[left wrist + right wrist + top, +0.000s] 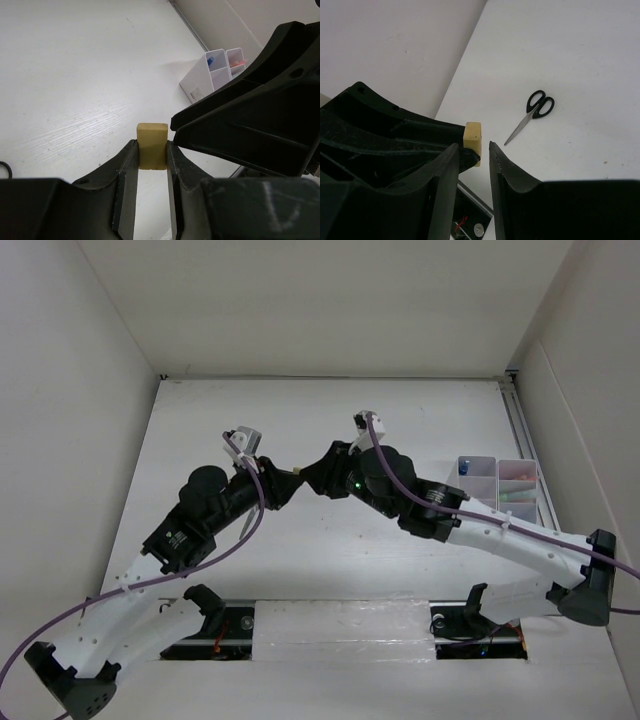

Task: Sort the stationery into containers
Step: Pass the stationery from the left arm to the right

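Left claw (pixel 151 154) clamps the eraser (pixel 152 134) above the desk (pixel 75 75); right claw (pixel 473 149) hangs just beside it, jaws apart, gripping nothing. Scissors (pixel 530 116) lie flat.

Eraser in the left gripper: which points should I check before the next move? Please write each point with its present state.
1. Left gripper is shut on the eraser, which sticks out past the fingertips: ok.
2. Right gripper has its jaws open: ok.
3. Eraser lines up with the gap of the right gripper in the right wrist view: ok.
4. Eraser sits deep enough between the right fingers for a grip: cannot tell.
5. Scissors lie apart from both grippers: ok.
6. Organiser has a free compartment for the eraser: cannot tell.
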`<state>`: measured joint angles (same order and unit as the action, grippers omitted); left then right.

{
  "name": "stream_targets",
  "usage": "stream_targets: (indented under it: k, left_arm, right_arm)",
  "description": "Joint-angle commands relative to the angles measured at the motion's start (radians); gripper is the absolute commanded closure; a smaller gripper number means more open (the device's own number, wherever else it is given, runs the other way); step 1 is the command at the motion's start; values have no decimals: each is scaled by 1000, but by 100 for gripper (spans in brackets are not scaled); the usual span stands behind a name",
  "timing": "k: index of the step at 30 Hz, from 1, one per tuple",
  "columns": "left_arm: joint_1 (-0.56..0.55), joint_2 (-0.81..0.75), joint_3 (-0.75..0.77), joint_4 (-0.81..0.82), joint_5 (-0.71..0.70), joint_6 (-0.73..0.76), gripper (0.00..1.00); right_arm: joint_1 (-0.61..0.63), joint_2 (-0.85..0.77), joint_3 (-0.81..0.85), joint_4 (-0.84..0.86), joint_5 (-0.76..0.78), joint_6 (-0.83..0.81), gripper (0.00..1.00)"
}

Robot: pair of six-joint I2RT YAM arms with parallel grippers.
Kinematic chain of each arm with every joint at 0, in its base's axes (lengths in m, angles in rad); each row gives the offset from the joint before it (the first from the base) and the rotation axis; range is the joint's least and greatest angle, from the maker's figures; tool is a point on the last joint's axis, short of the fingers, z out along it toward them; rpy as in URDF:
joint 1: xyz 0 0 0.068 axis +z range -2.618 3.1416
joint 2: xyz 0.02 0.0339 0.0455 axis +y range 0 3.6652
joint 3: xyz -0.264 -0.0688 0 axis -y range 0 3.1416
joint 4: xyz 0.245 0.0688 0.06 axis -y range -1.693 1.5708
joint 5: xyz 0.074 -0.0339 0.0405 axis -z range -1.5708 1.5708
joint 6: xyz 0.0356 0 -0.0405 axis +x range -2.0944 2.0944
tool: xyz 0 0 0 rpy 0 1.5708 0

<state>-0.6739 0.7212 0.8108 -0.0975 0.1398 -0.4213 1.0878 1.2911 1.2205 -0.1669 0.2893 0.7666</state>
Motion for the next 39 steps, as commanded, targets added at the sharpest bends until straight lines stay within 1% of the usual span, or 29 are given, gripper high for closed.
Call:
stream_targets:
  k: [1,4,12,18,25,39]
  left_arm:
    - [4,-5,2,107,-16,-10,100]
    - [4,-5,2,117,21,-10,100]
    - [4,-14,2,117,53,-10,100]
    - [4,-34,-7,108,-22,-10,100]
    - [4,-43,-7,97,-106,-37,100]
    - [4,-62,-7,108,-82,-37,100]
  right_arm:
    - [29,34,30,6,-38,-3,64]
    - [29,53,39,15,-38,-3,64]
    - [29,92,66,24,2,-3,64]
    - [29,102,65,24,-32,7,68]
    - [38,93,56,24,-32,7,68]
    - [47,165,83,33,-79,16,68]
